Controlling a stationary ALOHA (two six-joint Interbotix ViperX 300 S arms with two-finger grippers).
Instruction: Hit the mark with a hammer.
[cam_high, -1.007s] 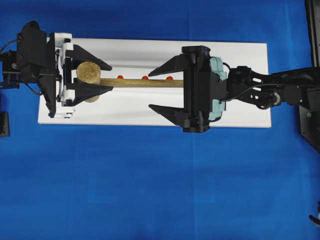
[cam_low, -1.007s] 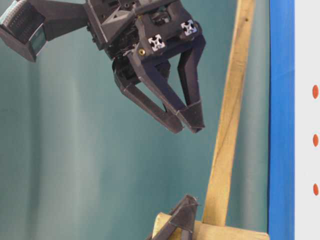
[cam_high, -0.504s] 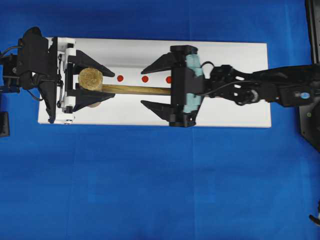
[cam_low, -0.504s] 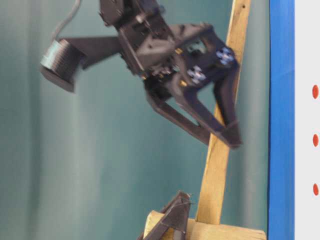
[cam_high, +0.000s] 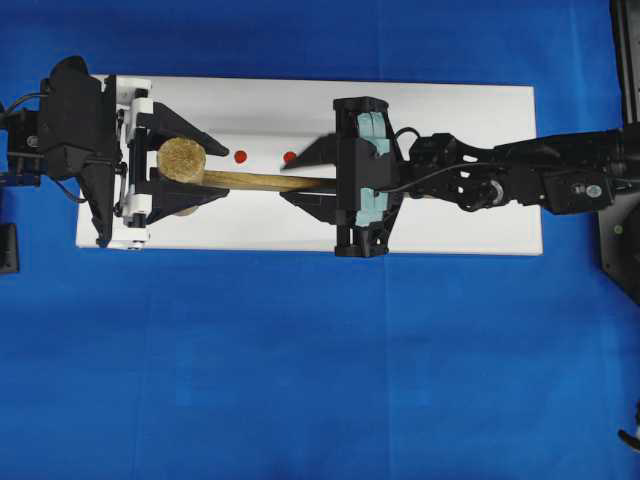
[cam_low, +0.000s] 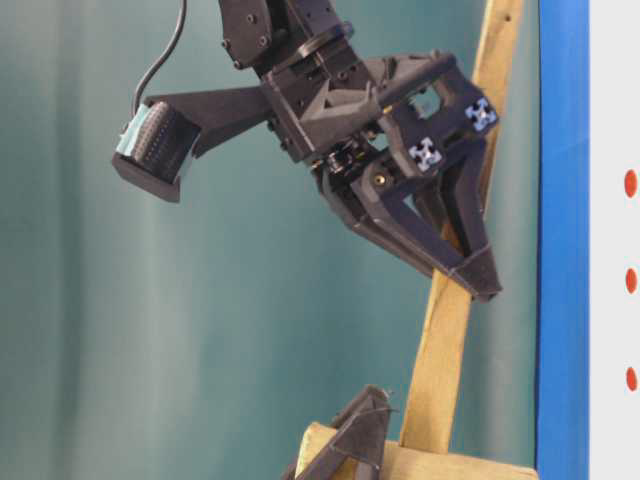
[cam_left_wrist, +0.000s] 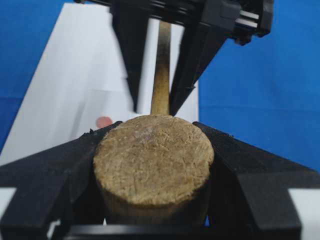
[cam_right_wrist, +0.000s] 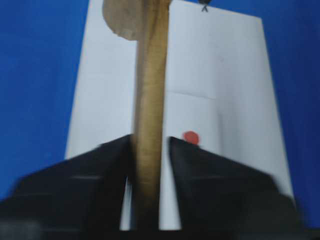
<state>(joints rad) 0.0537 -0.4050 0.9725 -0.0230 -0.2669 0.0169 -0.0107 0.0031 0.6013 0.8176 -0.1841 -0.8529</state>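
Note:
The hammer has its wooden head in my left gripper, which is shut on it at the left end of the white board. In the left wrist view the fingers press both sides of the head. The slim handle slants up to the right. My right gripper straddles the handle, jaws narrowed. One finger touches it; a small gap shows at the other. Red marks lie on the board beside the handle.
The board lies on a blue cloth. A second red mark sits right of the first, and one mark shows by my right finger. In the table-level view the right gripper is at the handle above the board.
My right gripper has moved left and down onto the handle, and its jaws have narrowed from wide open to nearly touching it. The left gripper and hammer head have stayed put.

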